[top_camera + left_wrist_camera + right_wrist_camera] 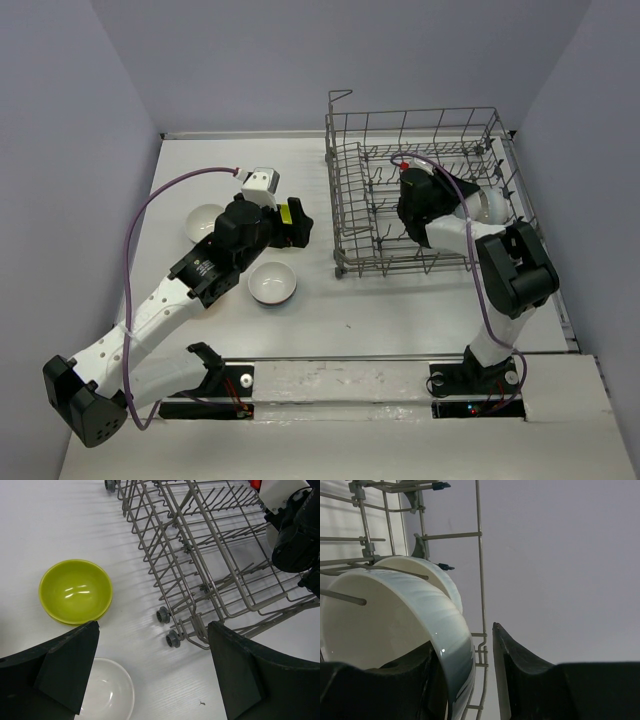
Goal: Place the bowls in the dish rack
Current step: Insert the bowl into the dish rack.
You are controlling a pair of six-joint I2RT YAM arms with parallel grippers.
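Observation:
The grey wire dish rack (420, 190) stands at the right of the table. Inside it, a white bowl (385, 615) stands on its edge among the tines, with a second white bowl (437, 575) right behind it. My right gripper (462, 640) straddles the front bowl's wall: one finger (395, 680) is inside the bowl, and the other (520, 670) stands clear of the wall with a gap. My left gripper (155, 675) hangs wide open and empty over the table, beside a lime green bowl (75, 591) and a white bowl (107, 695).
In the top view another white bowl (205, 222) lies at the left, partly behind my left arm, and a white bowl (272, 283) lies in front of it. The rack's near corner with small wheels (170, 630) is close to my left fingers.

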